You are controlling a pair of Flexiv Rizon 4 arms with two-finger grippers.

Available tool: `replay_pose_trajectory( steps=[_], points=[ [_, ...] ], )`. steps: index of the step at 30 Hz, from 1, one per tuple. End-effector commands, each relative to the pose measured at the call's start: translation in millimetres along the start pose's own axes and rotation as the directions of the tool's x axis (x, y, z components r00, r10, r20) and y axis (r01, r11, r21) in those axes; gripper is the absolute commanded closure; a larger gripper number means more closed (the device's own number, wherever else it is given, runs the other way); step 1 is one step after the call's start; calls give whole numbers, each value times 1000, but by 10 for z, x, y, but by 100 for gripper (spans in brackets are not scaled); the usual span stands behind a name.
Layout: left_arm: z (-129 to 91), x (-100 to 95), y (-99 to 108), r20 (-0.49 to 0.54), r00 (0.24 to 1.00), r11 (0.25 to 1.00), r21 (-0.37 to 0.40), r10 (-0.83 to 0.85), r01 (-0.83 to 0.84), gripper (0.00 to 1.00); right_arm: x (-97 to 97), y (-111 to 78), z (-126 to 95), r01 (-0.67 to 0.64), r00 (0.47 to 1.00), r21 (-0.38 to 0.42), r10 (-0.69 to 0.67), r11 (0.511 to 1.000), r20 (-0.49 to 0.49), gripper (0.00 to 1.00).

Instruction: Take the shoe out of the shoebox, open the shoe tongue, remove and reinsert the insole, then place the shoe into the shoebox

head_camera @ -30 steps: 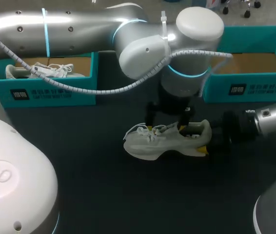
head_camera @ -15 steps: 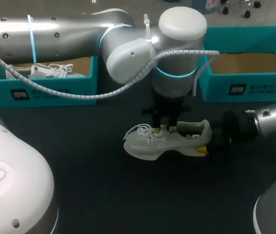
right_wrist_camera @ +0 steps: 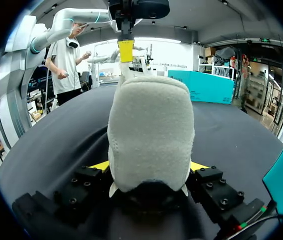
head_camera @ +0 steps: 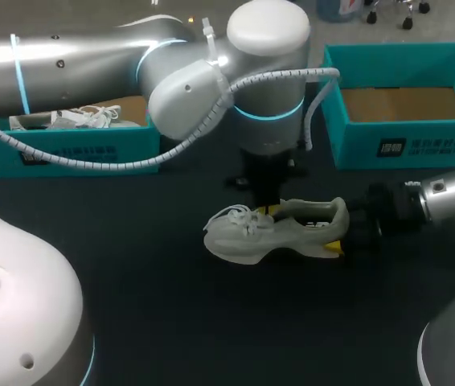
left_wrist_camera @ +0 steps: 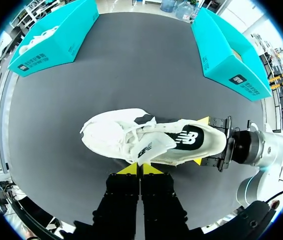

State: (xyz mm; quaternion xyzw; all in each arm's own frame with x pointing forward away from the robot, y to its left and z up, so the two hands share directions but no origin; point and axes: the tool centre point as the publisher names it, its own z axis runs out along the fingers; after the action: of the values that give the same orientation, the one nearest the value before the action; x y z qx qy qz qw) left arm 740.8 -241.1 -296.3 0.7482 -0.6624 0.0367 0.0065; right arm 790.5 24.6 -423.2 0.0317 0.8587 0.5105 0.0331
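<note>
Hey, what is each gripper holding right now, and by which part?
Right gripper clamps the shoe by its heel, fingers on both sides. Left gripper seems to pinch the tongue edge.

Fuzzy cloth shoe (right_wrist_camera: 150, 145), matt table (head_camera: 171, 322), glossy metal left arm (head_camera: 91, 56), smooth cardboard shoebox (head_camera: 404, 145).

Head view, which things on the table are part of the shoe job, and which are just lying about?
In the job:
white shoe, held at the heel by the right gripper
its tongue, pinched by the left gripper
empty shoebox at right, probably

Lying about:
other shoebox at left
second shoe inside it
</note>
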Motion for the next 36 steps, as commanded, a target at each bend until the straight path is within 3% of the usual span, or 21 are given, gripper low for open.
replay_pose_trajectory(
  steps=[1,7,17,28,34,35,36],
  points=[
    [-86,-266,83,-70,997,999,10,-31,32,100,-7,-23,47,0,1000,1,0,1000,1,100],
    [-90,-477,111,-71,992,995,10,-102,103,100,-7,-23,47,0,1000,1,0,1000,1,100],
    [94,-750,-33,8,980,980,10,-201,201,100,-7,-23,47,0,1000,1,0,1000,1,100],
    [513,-856,-121,116,956,961,-33,-269,275,100,-7,-23,47,0,1000,1,0,1000,1,100],
    [567,-837,-171,133,955,962,-41,-263,271,100,-7,-23,47,0,1000,1,0,1000,1,100],
    [564,-825,-179,133,958,965,-44,-252,260,90,-7,-23,47,0,1000,1,0,1000,1,100],
    [547,-814,-183,131,960,966,-42,-249,256,73,-7,-23,47,0,1000,1,0,1000,1,100]
  ],
)
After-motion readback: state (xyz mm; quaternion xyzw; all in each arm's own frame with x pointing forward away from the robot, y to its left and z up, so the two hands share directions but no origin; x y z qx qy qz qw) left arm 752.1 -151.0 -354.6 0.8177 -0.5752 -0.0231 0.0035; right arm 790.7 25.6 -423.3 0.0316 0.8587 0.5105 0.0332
